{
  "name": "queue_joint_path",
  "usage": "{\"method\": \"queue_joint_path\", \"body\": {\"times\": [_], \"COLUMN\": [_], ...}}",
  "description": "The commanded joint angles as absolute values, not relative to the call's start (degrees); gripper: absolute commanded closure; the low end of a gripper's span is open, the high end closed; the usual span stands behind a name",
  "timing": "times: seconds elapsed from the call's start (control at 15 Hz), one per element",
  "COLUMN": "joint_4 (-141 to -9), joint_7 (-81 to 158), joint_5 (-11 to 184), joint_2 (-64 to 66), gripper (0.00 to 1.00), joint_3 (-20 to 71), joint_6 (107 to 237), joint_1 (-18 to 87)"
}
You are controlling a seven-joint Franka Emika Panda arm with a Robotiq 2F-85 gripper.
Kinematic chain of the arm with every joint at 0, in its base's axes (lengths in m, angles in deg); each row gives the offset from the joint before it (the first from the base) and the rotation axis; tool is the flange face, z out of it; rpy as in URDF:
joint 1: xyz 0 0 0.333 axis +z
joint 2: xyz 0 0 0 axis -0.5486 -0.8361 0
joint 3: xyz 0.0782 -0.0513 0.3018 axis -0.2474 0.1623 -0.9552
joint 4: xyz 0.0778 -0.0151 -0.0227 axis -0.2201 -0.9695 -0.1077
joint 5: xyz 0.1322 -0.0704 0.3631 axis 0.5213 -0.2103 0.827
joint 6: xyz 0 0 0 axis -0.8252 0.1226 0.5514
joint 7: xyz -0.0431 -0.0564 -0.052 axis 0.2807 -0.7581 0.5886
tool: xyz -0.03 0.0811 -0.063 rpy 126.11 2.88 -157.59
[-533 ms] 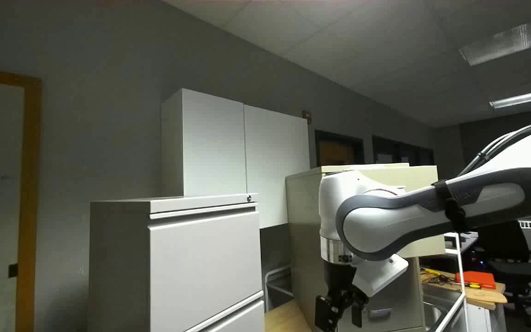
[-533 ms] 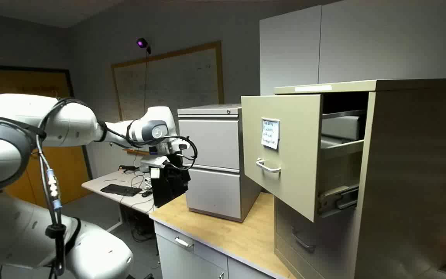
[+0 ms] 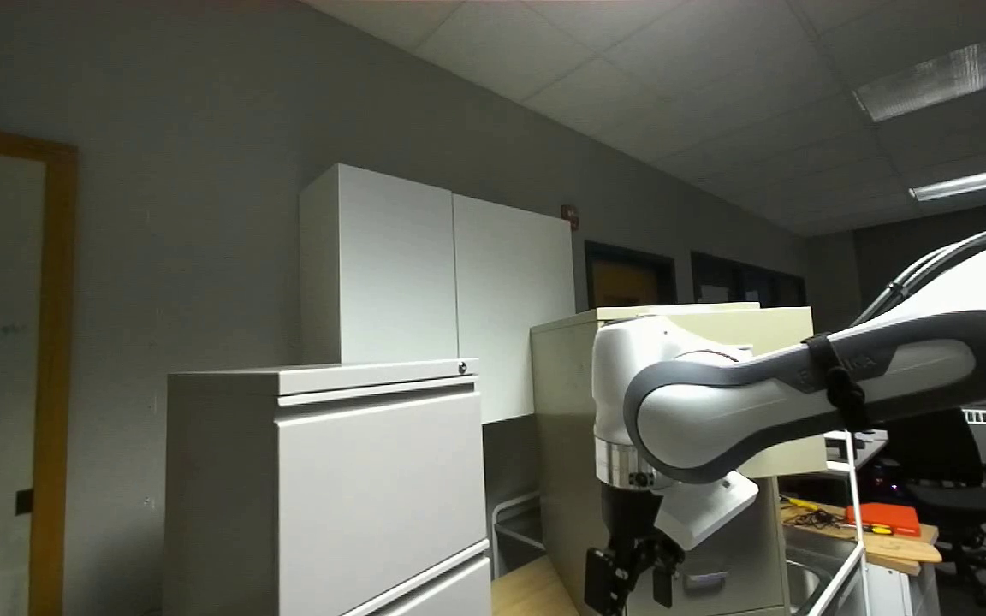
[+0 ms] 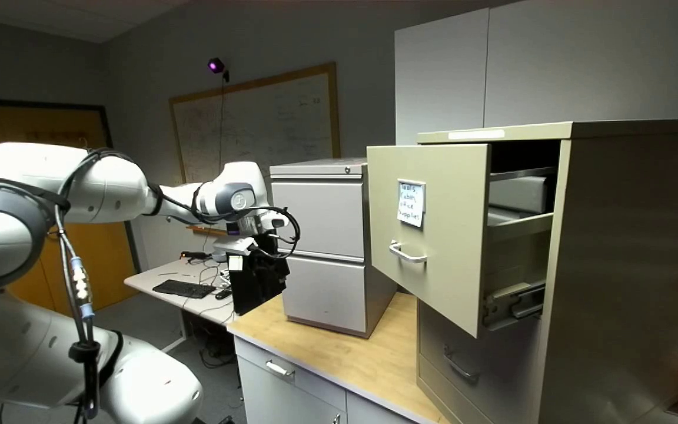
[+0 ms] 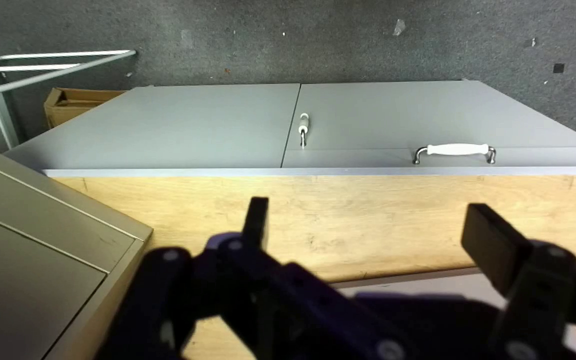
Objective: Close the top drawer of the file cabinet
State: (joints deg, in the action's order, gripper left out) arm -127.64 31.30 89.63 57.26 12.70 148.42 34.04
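Top drawer (image 4: 451, 218) of the beige file cabinet (image 4: 621, 265) is jutting well out, leaving its runner (image 4: 515, 306) and a grey box-like form (image 4: 515, 194) inside showing at the open side. On the drawer's front, a handwritten label (image 4: 411, 203) is hanging at twelve o'clock from the handle (image 4: 408, 253); a closed lower drawer (image 4: 492, 359) is sitting beneath, at six o'clock. In the wrist view, the gripper (image 5: 368, 215) is holding nothing: its fingers (image 5: 493, 245) are standing wide apart, with the wooden countertop (image 5: 368, 235) showing between them. There, the file cabinet is showing at about nine o'clock. In an exterior view, the drawer is standing apart from the gripper, at about three o'clock, while a two-drawer grey cabinet (image 4: 321, 218) is resting on the countertop at nine o'clock from the drawer. In an exterior view, the white robot arm (image 3: 715, 419) is covering much of the drawer front, and the fingers are pointing toward six.
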Motion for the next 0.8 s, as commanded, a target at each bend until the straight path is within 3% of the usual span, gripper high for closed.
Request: {"method": "queue_joint_path", "body": {"times": [0.0, 0.6, 0.67, 0.73], "joint_4": [-127.50, -126.44, -126.38, -126.32], "joint_7": [31.09, 20.65, 18.76, 17.00], "joint_5": [89.37, 81.18, 79.77, 78.33], "joint_2": [57.19, 59.11, 59.91, 60.97], "gripper": [0.00, 0.00, 0.25, 0.25], "joint_3": [13.05, 9.42, 8.99, 8.69], "joint_6": [148.25, 154.89, 155.91, 156.62], "joint_1": [34.45, 29.91, 28.88, 27.80]}}
